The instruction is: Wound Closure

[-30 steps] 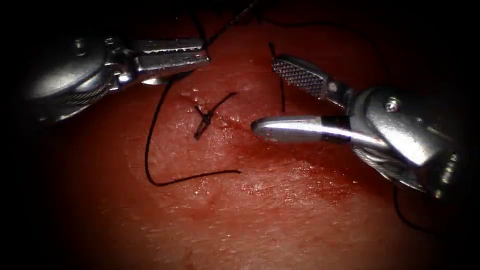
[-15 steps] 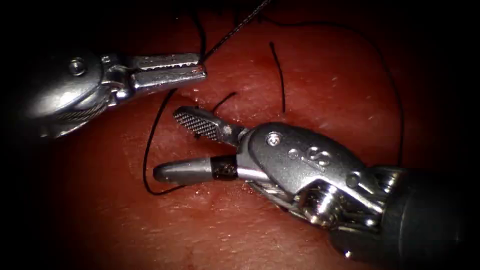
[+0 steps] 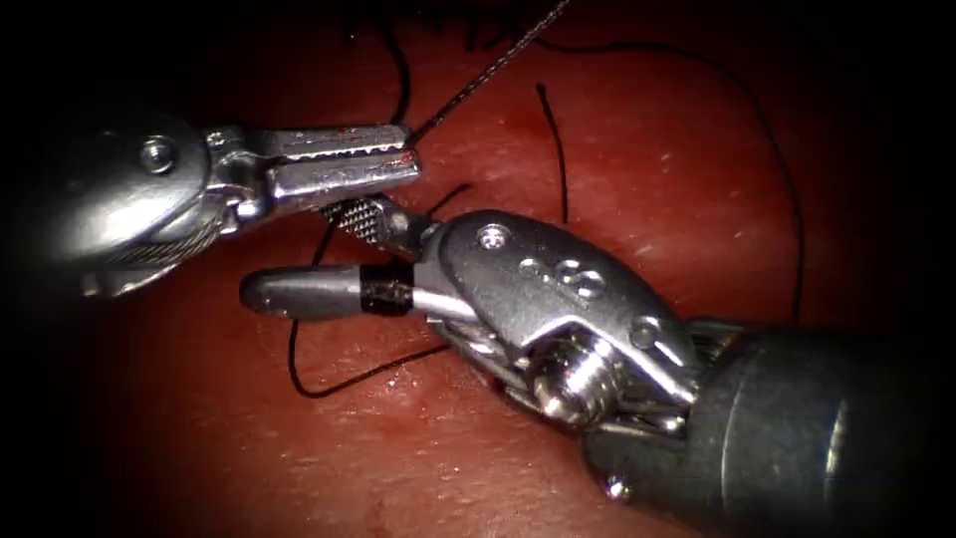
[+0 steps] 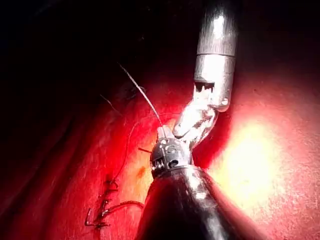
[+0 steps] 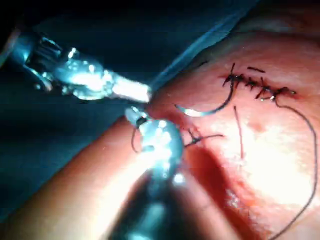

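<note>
In the endoscope view my left tool (image 3: 403,154) comes in from the left, jaws shut on the dark thread (image 3: 478,70), which runs taut up and to the right. Just below it my right tool (image 3: 294,249) stands open. The thread strand (image 3: 321,242) hanging from the left tool passes between the right tool's jaws and curls into a loop (image 3: 299,374) on the tissue (image 3: 637,149). The curved needle (image 5: 205,111) lies free on the tissue beside the stitched cut (image 5: 255,85), held by neither tool.
A loose thread end (image 3: 556,149) lies on the tissue to the right of the tools, and a long strand (image 3: 787,199) arcs round the far right. Red fluid wets the tissue. Earlier stitches (image 4: 102,212) show along the cut.
My right tool has swung left and slightly down from the right side, covering the knot, and now straddles the strand under the left tool. The left tool has sunk slightly, still gripping the thread.
</note>
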